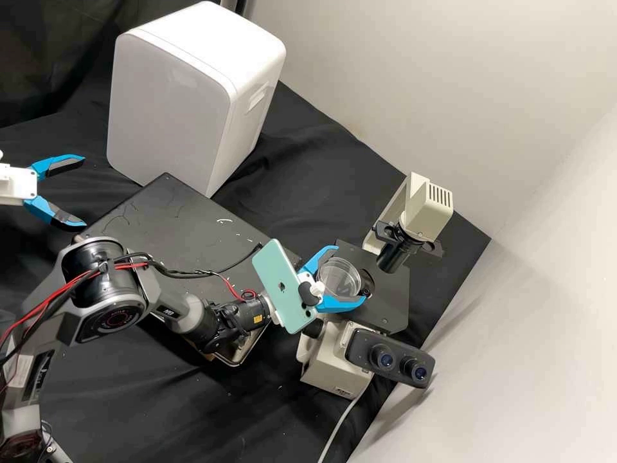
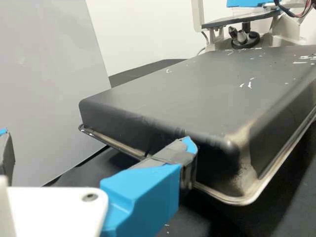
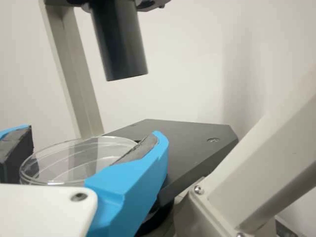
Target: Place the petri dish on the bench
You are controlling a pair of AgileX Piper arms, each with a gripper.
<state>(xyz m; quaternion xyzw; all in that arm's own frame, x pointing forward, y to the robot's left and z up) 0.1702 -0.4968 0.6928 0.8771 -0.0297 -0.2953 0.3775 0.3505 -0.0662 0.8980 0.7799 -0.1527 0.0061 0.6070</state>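
1. Petri dish (image 1: 337, 275) (image 3: 74, 158), clear and round, is pinched between my right fingers (image 1: 323, 255) (image 3: 133, 173), one blue finger on each side of its rim.
2. It is over the black stage (image 1: 389, 303) of the microscope (image 1: 331, 366), at the right of the worktop (image 1: 308, 167). I cannot tell whether it touches the stage.
3. The microscope's dark tube (image 1: 392, 257) (image 3: 118, 39) hangs above the stage, just beyond the dish.
4. My left fingers (image 1: 58, 162) (image 2: 143, 192) are spread wide with nothing between them, at the far left, near the left corner of the upturned black tray (image 1: 173, 218) (image 2: 222, 98).
5. A white box (image 1: 193, 90) stands just beyond the tray's far edge.
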